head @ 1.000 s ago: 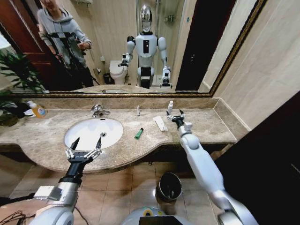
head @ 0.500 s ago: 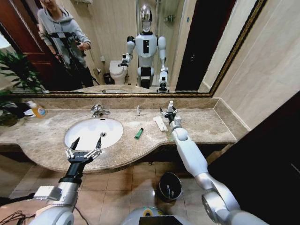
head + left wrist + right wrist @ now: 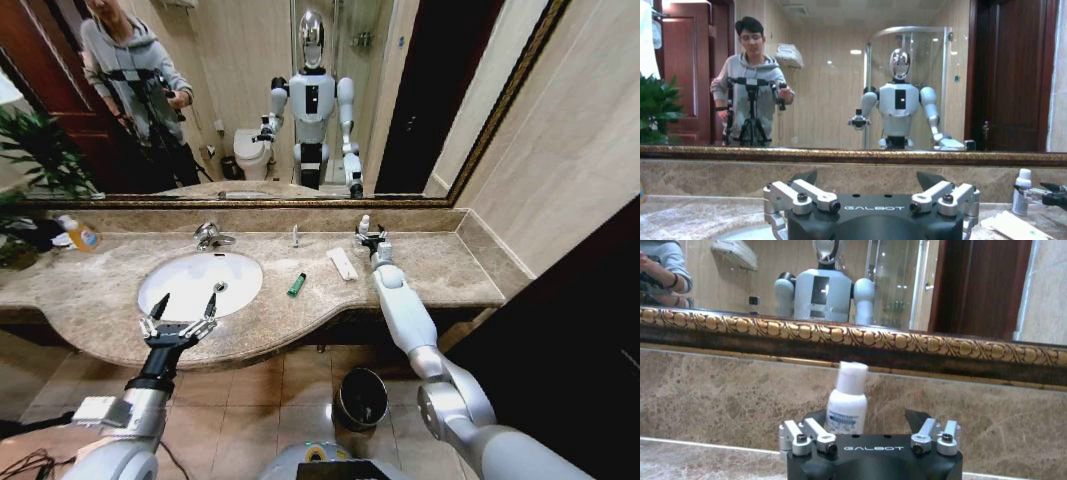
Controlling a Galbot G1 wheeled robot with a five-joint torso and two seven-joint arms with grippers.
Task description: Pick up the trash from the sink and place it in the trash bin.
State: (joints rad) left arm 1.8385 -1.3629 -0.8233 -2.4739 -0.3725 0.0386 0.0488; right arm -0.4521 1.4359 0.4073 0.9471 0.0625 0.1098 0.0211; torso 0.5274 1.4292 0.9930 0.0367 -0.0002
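The right pincer (image 3: 365, 237) stands open at the white bottle (image 3: 363, 225) on the far worktop (image 3: 440, 265). The left pincer (image 3: 183, 308) hovers open at the sink's (image 3: 165, 285) near rim.

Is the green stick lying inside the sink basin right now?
No. The green stick lies on the marble countertop, outside the basin.

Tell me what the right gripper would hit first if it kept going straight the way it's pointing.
Most likely the small white blue-labelled bottle, standing upright just ahead of the open right gripper, with the marble backsplash behind it. The exact gap is unclear.
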